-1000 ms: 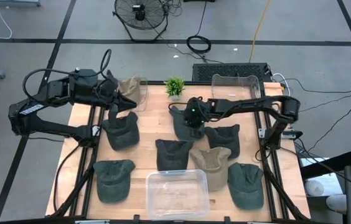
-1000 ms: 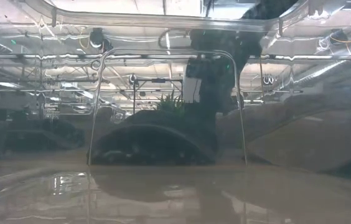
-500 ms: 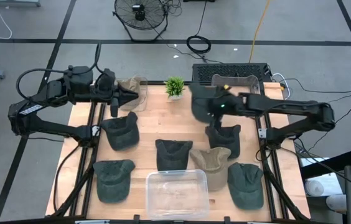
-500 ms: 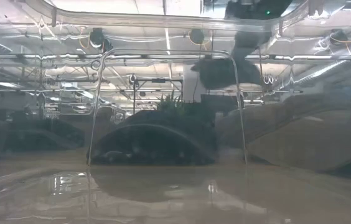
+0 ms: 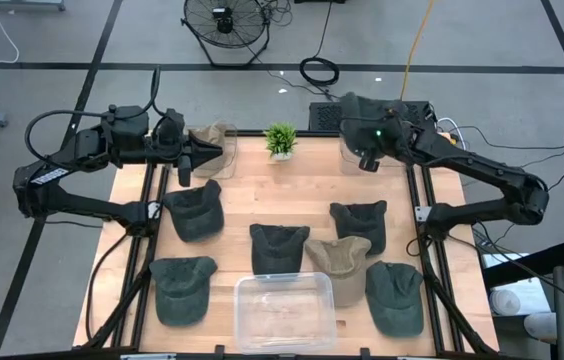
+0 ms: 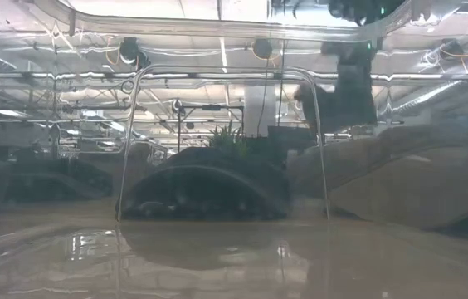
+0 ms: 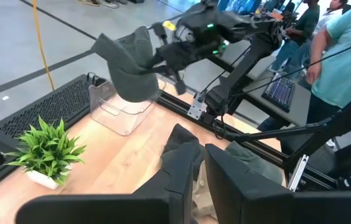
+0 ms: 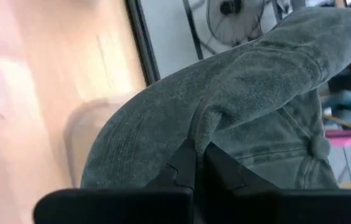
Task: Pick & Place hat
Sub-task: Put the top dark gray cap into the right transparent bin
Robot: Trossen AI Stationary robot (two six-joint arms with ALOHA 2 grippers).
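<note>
Right gripper (image 8: 194, 163) clenched on dark green hat (image 5: 354, 112), held aloft above clear bin (image 5: 380, 130) at far right of table (image 5: 262, 195). Hat looks light, soft, floppy: fabric droops either side of pinch. Pinching crown fold works; brim likely stiffer hold. Left gripper (image 7: 201, 163) waits far left, fingers clenched, holding nothing.

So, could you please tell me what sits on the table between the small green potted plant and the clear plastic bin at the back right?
Nothing does: in the high view, only bare wooden tabletop separates the small green potted plant from the clear plastic bin.
</note>
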